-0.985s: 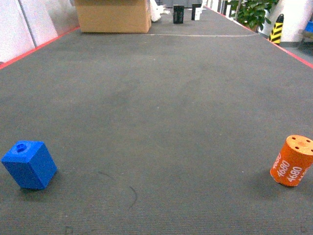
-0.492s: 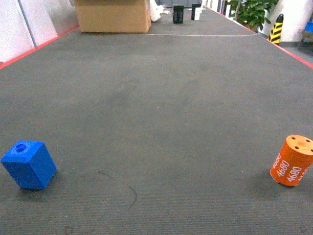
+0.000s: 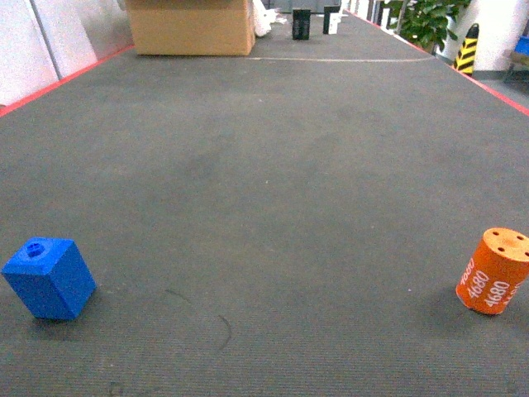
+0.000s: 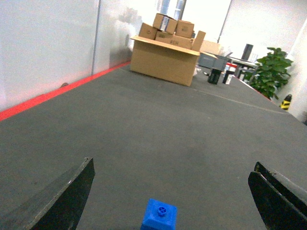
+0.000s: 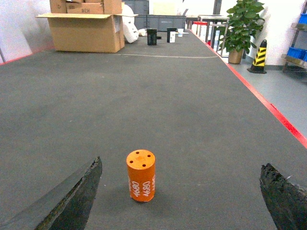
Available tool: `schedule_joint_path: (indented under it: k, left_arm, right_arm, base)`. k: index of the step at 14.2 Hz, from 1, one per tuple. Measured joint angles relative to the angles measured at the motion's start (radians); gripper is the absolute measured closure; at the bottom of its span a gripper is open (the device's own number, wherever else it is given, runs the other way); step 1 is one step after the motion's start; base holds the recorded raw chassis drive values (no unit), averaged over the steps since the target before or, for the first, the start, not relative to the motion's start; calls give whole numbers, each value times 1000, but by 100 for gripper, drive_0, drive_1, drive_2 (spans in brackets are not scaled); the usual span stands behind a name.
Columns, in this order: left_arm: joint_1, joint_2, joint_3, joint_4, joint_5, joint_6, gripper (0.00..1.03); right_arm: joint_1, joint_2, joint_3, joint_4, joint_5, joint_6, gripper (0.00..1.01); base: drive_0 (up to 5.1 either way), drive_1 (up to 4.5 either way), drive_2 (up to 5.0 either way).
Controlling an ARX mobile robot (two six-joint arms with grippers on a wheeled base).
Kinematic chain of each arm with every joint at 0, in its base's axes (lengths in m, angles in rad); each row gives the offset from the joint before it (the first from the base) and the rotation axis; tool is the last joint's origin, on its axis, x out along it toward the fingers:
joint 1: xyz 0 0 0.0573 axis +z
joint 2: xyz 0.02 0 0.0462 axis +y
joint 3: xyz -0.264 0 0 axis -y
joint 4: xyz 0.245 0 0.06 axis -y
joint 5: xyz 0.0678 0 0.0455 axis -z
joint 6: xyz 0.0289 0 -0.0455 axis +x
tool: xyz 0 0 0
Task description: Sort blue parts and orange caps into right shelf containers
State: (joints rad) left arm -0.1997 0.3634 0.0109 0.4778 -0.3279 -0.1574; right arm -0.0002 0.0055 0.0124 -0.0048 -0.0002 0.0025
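Almost nothing has changed: the blue part (image 3: 50, 279) and the orange cap (image 3: 493, 270) stay on the floor. Both grippers, left gripper (image 4: 172, 194) and right gripper (image 5: 180, 196), are spread wide and hold nothing, so picking has not begun.

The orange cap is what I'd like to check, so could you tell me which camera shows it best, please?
The right wrist view: the orange cap stands whole and centred between the open claw's fingers. The head view shows it at the right edge, slightly clipped. The left wrist view doesn't show it.

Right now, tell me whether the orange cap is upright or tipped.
Upright. The orange cap stands on the grey floor with its holed flat top facing up and "4680" around its side.
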Motion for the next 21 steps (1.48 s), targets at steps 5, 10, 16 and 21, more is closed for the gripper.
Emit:
schedule_joint_path:
  k: [5, 10, 16, 21]
  left_arm:
    - [8, 320, 0, 327, 106, 7, 5]
    - [87, 768, 1, 731, 274, 10, 5]
    - [75, 1138, 55, 808, 348, 58, 5]
    - [70, 1241, 88, 809, 350, 84, 5]
  right_arm:
    - [0, 0, 0, 0, 0, 0, 3]
    - [0, 0, 0, 0, 0, 0, 3]
    - [0, 0, 0, 0, 0, 0, 3]
    - [0, 0, 0, 0, 0, 0, 3]
  base:
    - [0, 0, 0]
    - [0, 0, 0]
    - [0, 0, 0]
    - [0, 0, 0]
